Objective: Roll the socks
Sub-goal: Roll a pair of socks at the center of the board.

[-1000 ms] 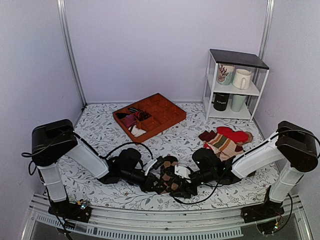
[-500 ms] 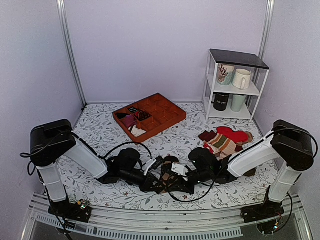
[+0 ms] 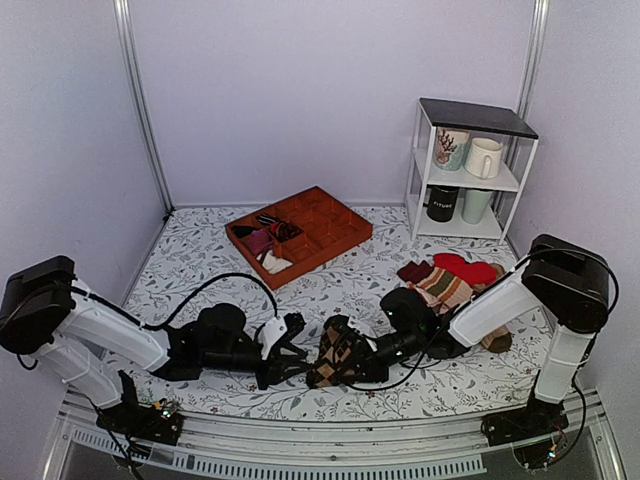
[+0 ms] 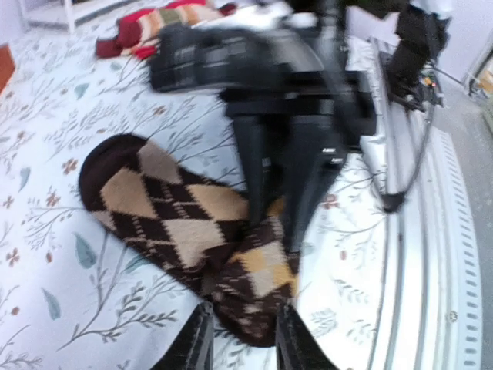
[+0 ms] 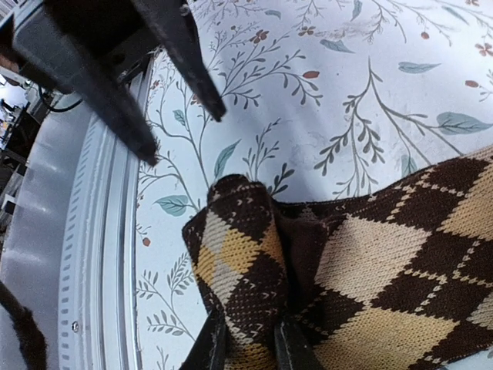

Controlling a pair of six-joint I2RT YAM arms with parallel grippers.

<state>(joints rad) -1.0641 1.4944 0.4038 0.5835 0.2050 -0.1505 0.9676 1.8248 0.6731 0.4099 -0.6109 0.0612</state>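
Left arm (image 3: 110,335) low, left pincer (image 4: 243,314) spread; right arm (image 3: 490,305) low, right pincer (image 5: 248,333) clamped on the socks (image 5: 385,254).

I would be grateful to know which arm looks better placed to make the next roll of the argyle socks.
Right: the right gripper is shut on the folded end of the socks and could likely turn it over; the left gripper is open, gripping nothing.

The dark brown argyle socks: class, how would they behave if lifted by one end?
The dark brown knitted argyle socks likely flop: they crumple where the right gripper pinches them. Probably light, lying flat and thin. The coarse knit seems unlikely to slip.
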